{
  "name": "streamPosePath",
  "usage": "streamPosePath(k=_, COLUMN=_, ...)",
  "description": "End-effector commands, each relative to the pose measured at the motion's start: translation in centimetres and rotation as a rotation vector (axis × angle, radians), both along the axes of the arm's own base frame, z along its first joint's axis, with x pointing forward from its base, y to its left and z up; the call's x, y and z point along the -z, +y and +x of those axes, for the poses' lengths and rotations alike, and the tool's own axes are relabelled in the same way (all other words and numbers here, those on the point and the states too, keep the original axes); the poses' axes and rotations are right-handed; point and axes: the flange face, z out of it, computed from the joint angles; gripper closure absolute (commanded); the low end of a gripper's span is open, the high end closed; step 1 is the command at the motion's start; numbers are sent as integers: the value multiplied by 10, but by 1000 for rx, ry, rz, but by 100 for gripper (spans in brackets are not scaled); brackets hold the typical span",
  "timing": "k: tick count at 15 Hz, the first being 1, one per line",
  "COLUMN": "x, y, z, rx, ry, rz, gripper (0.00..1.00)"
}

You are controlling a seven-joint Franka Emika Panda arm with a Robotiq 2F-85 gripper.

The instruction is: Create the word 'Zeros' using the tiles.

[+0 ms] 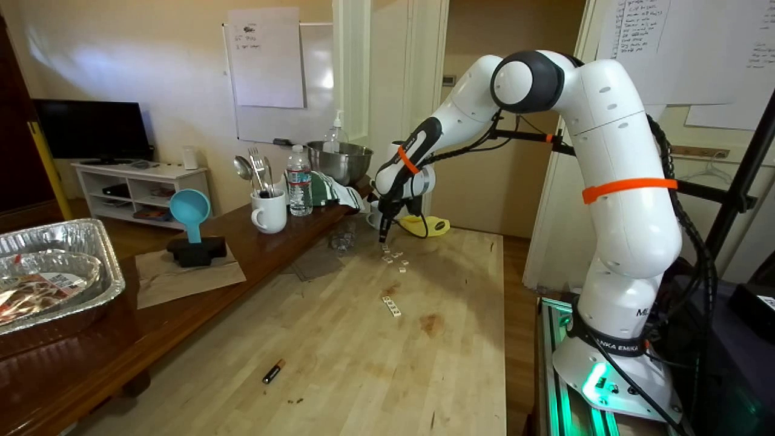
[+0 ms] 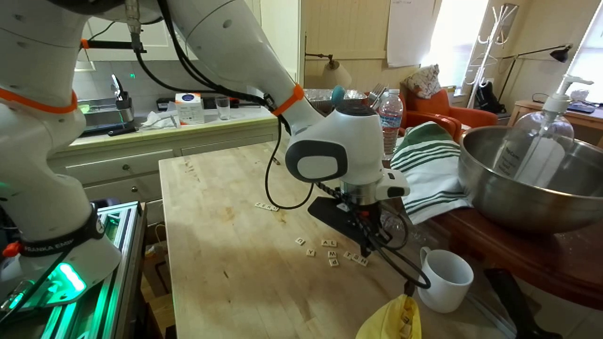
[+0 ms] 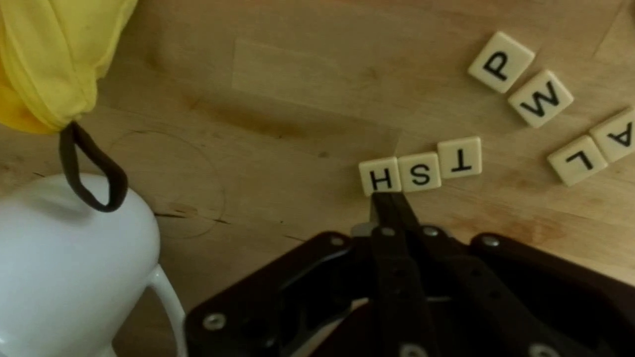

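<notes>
Pale square letter tiles lie flat on the wooden table. A short row of tiles (image 2: pixel 266 206), which seems to read ZERO, sits apart from the others; it also shows in an exterior view (image 1: pixel 389 306). In the wrist view an H tile (image 3: pixel 380 177), an S tile (image 3: pixel 419 172) and a T tile (image 3: pixel 460 157) touch in a row. P (image 3: pixel 501 62), W (image 3: pixel 540 98), L (image 3: pixel 578 160) and A (image 3: pixel 617 135) tiles lie to their right. A Y tile (image 2: pixel 310 253) lies nearby. My gripper (image 3: pixel 389 196) is shut and empty, its fingertips at the H tile's near edge, covering a little of it.
A yellow object (image 3: pixel 54 59) with a dark loop and a white mug (image 3: pixel 74 263) are left of the tiles in the wrist view. A battery (image 1: pixel 273 371) lies on the table. A raised dark wooden counter (image 1: pixel 242 242) runs alongside, bearing a bottle (image 1: pixel 300 181) and a metal bowl (image 2: pixel 532 207).
</notes>
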Motion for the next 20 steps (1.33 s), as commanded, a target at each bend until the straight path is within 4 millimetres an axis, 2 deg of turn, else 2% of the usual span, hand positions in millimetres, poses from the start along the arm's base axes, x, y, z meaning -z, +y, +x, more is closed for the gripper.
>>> streamPosePath(k=1, x=5, y=-3, z=2, rx=-3, ry=30, rz=-9, gripper=100)
streamPosePath(k=5, x=-1, y=1, z=-3, rx=-23, ry=46, rz=-15, gripper=100)
streamPosePath(k=12, x=1, y=8, z=-8, rx=-53, ry=97, rz=-1, gripper=100)
streamPosePath(k=20, x=15, y=14, z=0, rx=-79, ry=98, rz=8, gripper=100)
